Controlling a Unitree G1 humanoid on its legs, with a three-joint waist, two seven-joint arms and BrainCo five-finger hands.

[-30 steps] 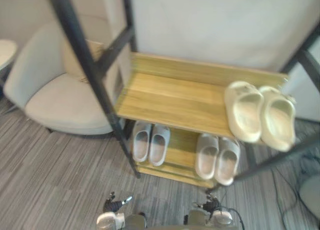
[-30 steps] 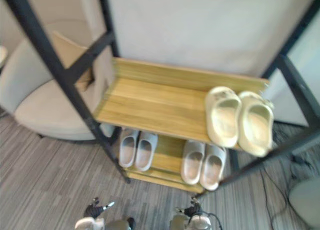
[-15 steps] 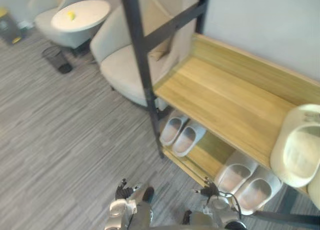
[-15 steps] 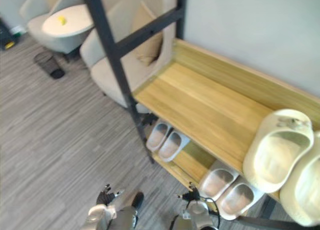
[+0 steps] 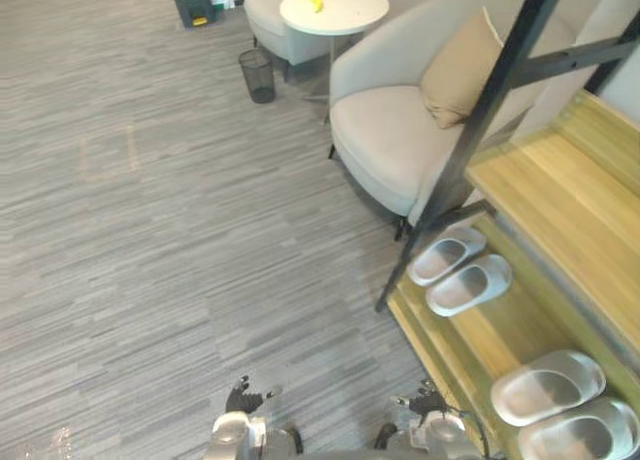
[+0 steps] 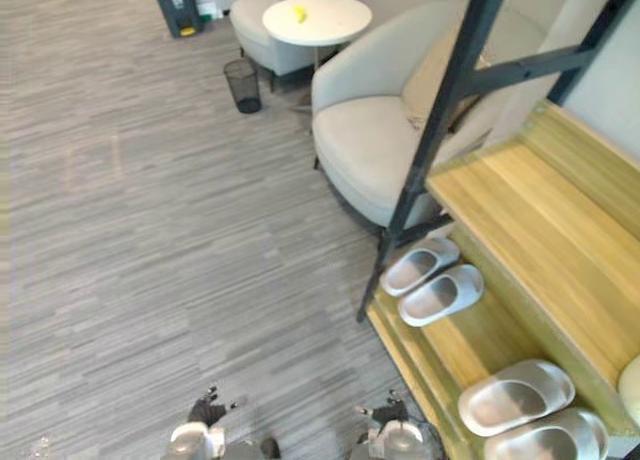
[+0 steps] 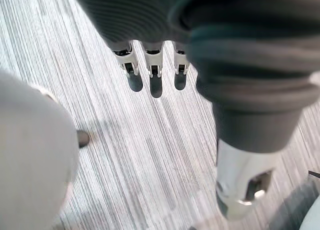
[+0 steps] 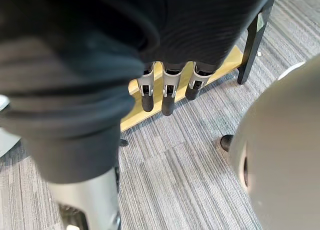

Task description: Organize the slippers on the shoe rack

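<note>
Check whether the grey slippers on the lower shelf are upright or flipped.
Upright: the near pair and far pair both show footbeds facing up.

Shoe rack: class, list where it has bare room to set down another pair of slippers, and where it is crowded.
Upper shelf: bare wood from the black post to the cream slipper. Lower shelf: a bare patch between the two grey pairs; crowded at the pair by the post and at the pair further along.
</note>
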